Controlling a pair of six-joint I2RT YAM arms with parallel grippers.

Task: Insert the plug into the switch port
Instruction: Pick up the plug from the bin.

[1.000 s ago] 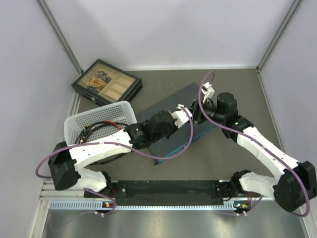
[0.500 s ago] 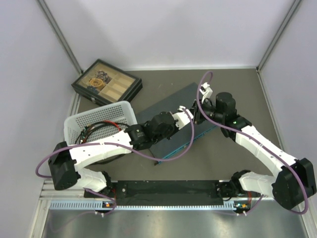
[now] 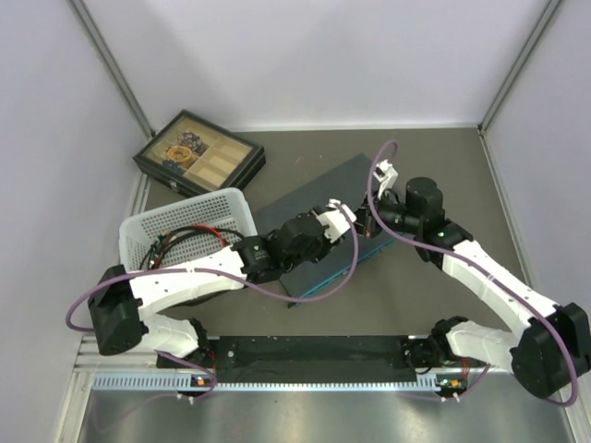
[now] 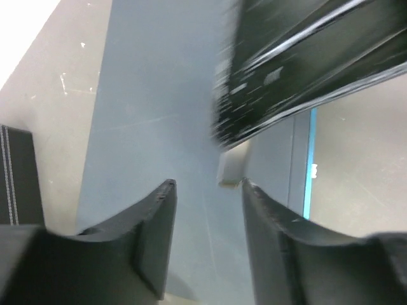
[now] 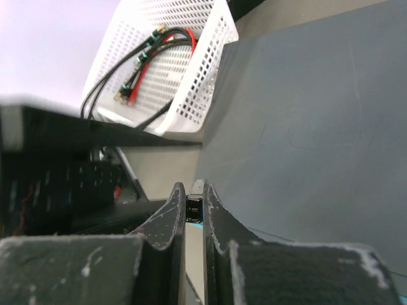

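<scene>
Right claw [image 5: 193,192] pinches the plug [image 5: 195,210] tight high above the switch; my left claw [image 4: 208,185] hangs parted and empty above the switch.

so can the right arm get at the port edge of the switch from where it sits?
Probably yes. The right end effector, shut on the plug, sits high above the switch; the left end effector is open over the top, not blocking it.
</scene>
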